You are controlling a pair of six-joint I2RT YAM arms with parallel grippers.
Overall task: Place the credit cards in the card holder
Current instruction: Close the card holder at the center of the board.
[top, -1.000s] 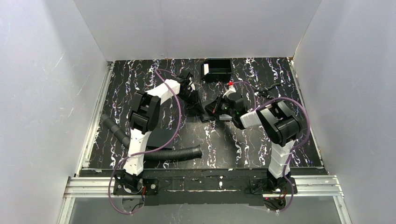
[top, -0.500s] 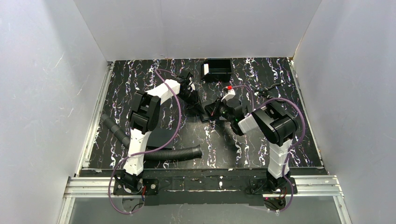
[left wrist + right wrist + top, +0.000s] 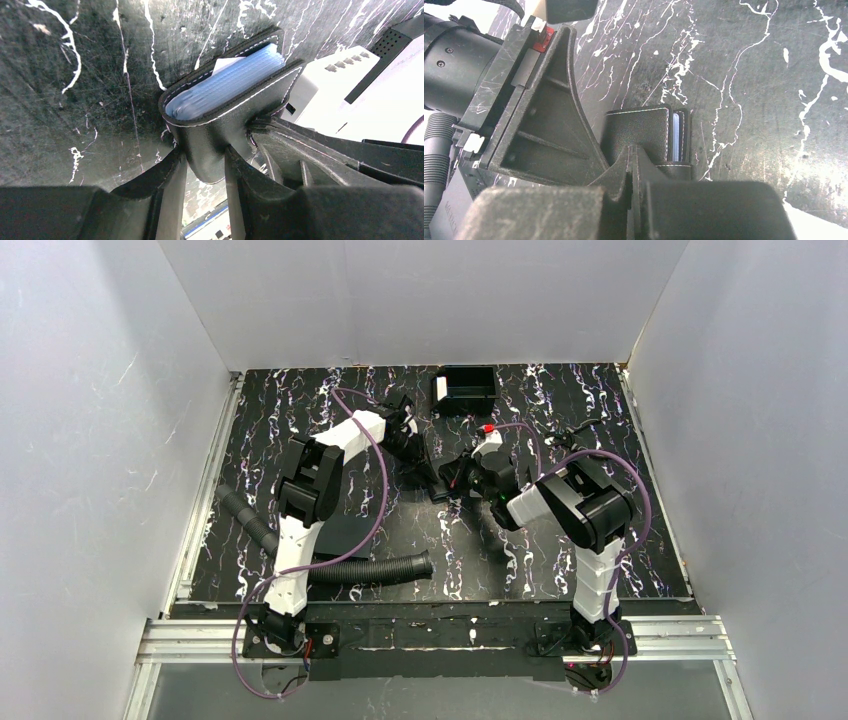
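The top view hides what we see from the left wrist: the left end effector [image 3: 205, 161] pinching the card holder [image 3: 235, 112] mid-worktop [image 3: 75, 75], blue plastic sleeves [image 3: 225, 82] inside, mouth facing away, long edge slanting up-right, while the right end effector [image 3: 631, 156] is fully closed, empty.

The right jaws are pressed together, and just past their tips sits the black, white-stitched card holder [image 3: 639, 132], pale blue plastic sleeves [image 3: 675, 136] showing edge-on at its right side, a ribbed black finger [image 3: 544, 135] of the other arm left of the jaws, over veined black worktop [image 3: 749, 75].
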